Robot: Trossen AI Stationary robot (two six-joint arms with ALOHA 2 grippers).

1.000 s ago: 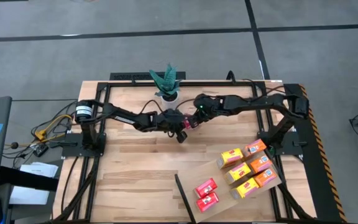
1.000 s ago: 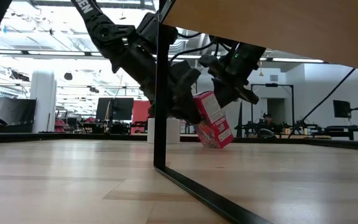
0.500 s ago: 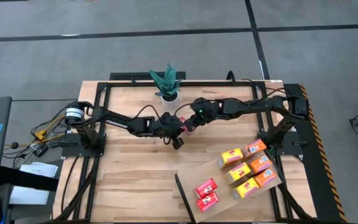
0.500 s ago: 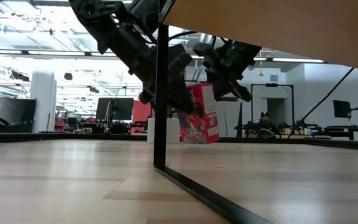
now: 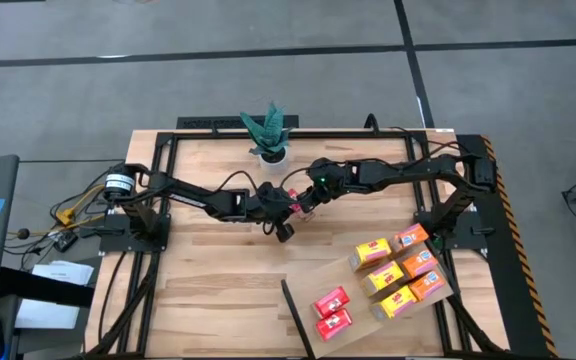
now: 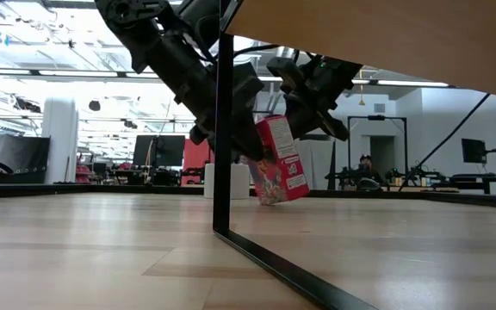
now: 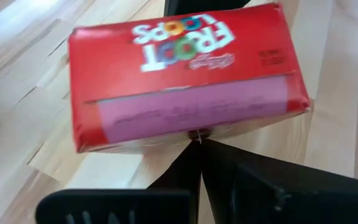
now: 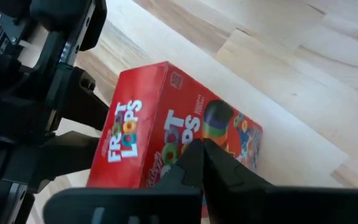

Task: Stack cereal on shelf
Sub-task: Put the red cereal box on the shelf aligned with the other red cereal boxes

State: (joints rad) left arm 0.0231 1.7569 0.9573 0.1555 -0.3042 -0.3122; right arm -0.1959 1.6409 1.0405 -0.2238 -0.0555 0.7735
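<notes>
- Table [image 5: 208,290]: potted plant [image 5: 268,135] at the far edge, near the middle.
- Two arms meet just in front of the plant; one cereal box [image 6: 280,159] between them, tilted, lower corner on the tabletop.
- Shelf board [image 5: 408,320] at the near right corner.
- Eight boxes [image 5: 393,270] stand upright on the board, side by side.

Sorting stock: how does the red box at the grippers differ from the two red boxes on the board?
The red box leans tilted mid-table, between the left gripper and right gripper; the two red boxes stand upright on the board. It is alone; they sit side by side. All are red cereal boxes.
</notes>
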